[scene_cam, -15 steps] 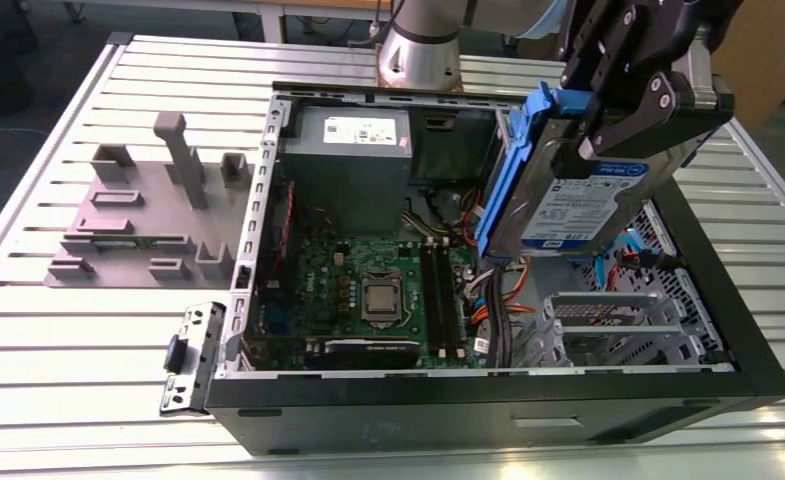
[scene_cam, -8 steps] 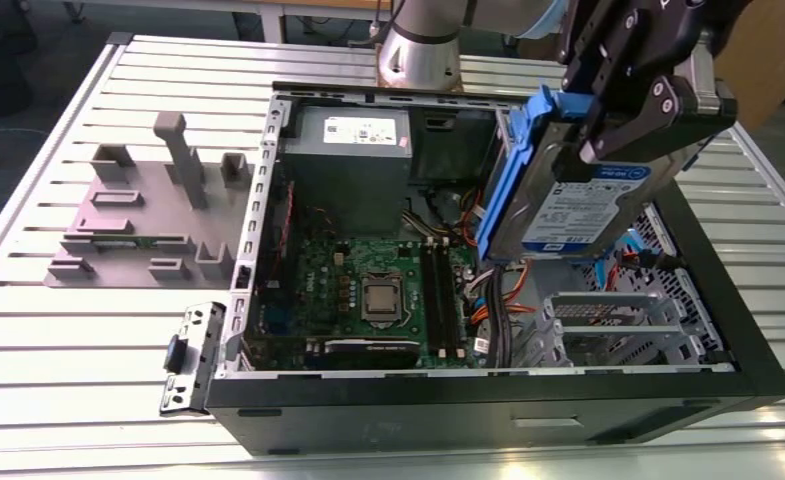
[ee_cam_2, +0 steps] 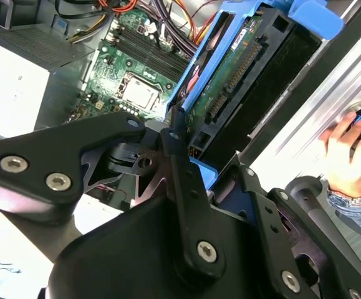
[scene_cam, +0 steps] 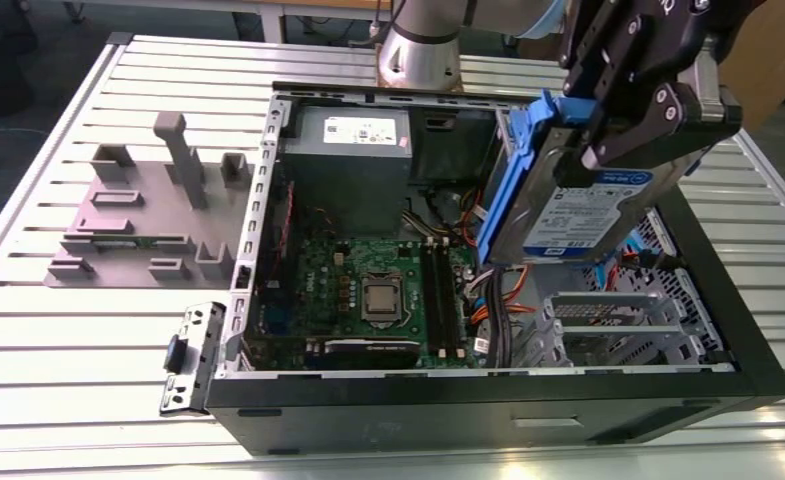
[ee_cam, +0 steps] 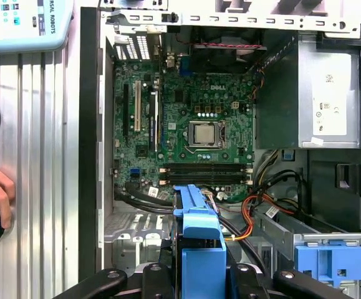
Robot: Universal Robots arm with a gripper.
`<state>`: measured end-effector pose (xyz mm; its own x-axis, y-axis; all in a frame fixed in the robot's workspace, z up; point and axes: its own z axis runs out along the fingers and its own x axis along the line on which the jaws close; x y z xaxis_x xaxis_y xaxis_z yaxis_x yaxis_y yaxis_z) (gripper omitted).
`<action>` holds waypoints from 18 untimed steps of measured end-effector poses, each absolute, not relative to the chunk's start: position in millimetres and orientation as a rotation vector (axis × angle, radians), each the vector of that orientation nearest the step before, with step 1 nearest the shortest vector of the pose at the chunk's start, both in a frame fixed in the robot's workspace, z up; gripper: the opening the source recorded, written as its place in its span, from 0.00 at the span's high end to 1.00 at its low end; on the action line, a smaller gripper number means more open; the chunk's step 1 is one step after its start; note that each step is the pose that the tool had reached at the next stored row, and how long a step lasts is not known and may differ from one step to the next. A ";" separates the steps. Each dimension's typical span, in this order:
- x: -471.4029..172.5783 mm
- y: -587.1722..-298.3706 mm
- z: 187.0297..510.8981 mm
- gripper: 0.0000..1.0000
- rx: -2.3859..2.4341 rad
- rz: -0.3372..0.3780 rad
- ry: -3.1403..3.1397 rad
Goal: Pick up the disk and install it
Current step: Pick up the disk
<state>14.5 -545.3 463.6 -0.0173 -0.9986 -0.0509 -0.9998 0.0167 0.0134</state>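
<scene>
Blue-framed disk [scene_cam: 582, 215] hangs clamped in pincer [scene_cam: 628, 120].

Print, seemingly too fine to read, marks the disk [scene_cam: 586, 215], the power supply sticker [scene_cam: 361, 130] and the pendant [ee_cam: 18, 25].

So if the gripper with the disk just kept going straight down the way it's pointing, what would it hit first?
Probably the drive cage with its cables, in the open computer case. The gripper holds the disk upright above that corner, though depth is hard to judge.
</scene>
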 end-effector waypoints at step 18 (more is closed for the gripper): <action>14.6 -554.8 462.3 0.64 -2.183 0.070 2.221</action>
